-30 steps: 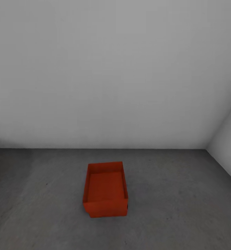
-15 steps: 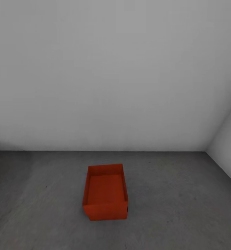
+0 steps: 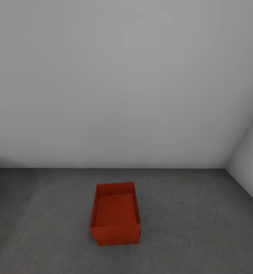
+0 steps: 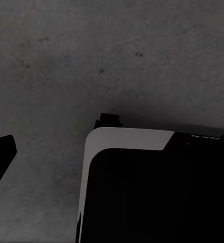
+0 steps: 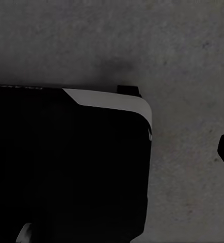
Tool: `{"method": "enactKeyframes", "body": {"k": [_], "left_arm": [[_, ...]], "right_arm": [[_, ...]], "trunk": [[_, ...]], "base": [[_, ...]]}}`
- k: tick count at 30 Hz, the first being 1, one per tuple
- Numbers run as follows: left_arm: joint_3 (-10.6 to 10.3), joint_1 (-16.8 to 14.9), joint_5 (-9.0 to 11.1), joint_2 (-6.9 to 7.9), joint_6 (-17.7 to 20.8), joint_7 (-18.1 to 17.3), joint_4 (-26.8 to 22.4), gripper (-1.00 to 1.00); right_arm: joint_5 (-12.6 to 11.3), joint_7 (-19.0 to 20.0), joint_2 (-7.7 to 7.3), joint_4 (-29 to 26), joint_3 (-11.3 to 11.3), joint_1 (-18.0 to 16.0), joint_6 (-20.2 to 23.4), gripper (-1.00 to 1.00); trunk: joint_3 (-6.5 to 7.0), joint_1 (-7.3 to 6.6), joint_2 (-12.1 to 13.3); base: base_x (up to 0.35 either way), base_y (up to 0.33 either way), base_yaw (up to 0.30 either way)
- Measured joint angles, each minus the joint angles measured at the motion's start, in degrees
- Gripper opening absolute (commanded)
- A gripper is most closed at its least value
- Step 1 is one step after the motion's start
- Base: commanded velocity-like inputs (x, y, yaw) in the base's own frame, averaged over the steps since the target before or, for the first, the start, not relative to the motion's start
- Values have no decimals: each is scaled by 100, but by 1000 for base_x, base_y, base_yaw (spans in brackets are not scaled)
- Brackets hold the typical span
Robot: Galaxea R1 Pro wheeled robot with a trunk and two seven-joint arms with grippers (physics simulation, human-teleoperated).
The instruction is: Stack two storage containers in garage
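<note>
Pale grey walls (image 3: 126, 83) meet in a corner at the far right, above the dark grey, mottled concrete floor (image 3: 202, 220) of the garage. One orange-red storage container (image 3: 115, 213) sits on that floor near the middle, open side up, well apart from both walls; whether a second bin is nested in it cannot be told. Each wrist view looks down past the robot's black-and-white base (image 4: 152, 187) onto concrete. Both grippers are open.
</note>
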Motion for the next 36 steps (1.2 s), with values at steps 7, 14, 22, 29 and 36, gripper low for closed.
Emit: {"method": "enactKeyframes", "body": {"k": [7,14,22,29,36], "left_arm": [[0,0,0,0,0,1,0,100],[0,0,0,0,0,2,0,100],[0,0,-1,0,0,0,0,100],[0,0,-2,0,0,1,0,100],[0,0,-2,0,0,4,0,100]], "right_arm": [[0,-2,29,0,0,0,0,100],[1,-2,41,0,-1,0,-20,100],[7,36,42,0,-8,0,-70,100],[7,69,35,0,-7,0,-83,100],[3,77,34,0,-9,0,-84,100]], "trunk": [[65,0,0],[130,0,0],[204,0,0],[269,0,0],[333,0,0]], "base": [[0,0,0],[0,0,0],[0,0,0],[0,0,0],[0,0,0]]}}
